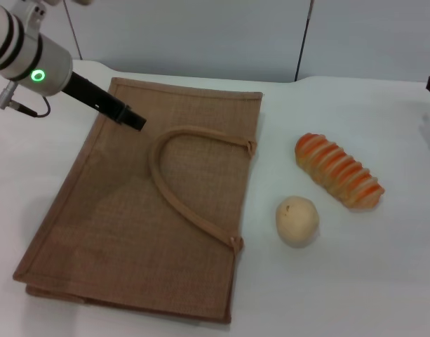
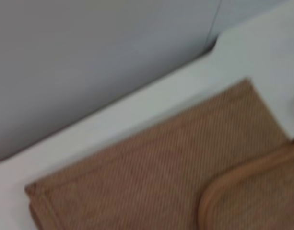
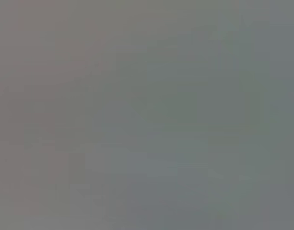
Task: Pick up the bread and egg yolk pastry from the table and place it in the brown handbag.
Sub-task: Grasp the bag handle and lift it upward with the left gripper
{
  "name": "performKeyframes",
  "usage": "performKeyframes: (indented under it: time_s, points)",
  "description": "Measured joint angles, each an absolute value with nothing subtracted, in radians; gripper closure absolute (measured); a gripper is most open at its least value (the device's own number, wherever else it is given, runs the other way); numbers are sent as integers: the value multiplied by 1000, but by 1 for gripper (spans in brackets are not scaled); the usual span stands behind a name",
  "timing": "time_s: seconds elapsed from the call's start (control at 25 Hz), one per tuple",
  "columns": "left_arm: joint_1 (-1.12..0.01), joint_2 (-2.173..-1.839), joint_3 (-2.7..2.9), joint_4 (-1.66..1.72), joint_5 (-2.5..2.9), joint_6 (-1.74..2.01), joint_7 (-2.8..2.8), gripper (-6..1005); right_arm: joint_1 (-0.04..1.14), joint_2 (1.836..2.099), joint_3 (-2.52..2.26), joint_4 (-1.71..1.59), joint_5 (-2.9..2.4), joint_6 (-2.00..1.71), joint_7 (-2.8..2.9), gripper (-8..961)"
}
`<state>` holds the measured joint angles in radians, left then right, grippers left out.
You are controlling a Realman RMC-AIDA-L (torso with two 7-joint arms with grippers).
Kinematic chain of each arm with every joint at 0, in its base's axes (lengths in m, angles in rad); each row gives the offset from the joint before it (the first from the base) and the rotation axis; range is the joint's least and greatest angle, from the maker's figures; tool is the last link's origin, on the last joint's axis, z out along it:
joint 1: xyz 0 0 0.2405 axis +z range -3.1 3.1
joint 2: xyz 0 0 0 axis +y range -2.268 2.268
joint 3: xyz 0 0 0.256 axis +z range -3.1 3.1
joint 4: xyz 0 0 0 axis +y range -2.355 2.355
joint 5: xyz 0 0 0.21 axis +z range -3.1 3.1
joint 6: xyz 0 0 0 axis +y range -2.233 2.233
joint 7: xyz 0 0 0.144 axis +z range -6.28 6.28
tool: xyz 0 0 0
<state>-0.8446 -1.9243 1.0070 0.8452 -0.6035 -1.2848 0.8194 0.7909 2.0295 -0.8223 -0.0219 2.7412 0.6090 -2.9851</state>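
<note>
Flat brown handbag [image 1: 137, 210] lies nearest; my left tool [image 1: 134, 119] hovers over it, grip unclear, while soft-looking egg yolk pastry [image 1: 297, 220] probably needs gentle side pinching.

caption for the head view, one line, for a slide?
Brown handbag lies flat on the white table; bread and egg yolk pastry sit beside it, left gripper above the bag.
</note>
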Motion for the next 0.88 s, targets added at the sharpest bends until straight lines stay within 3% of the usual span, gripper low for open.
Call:
performKeyframes:
  time_s: [0.88]
  points:
    - [-899,-2005,1028,745,-501,-1159,909,549,806,2031,-822,-21,2741,581,-2985,137]
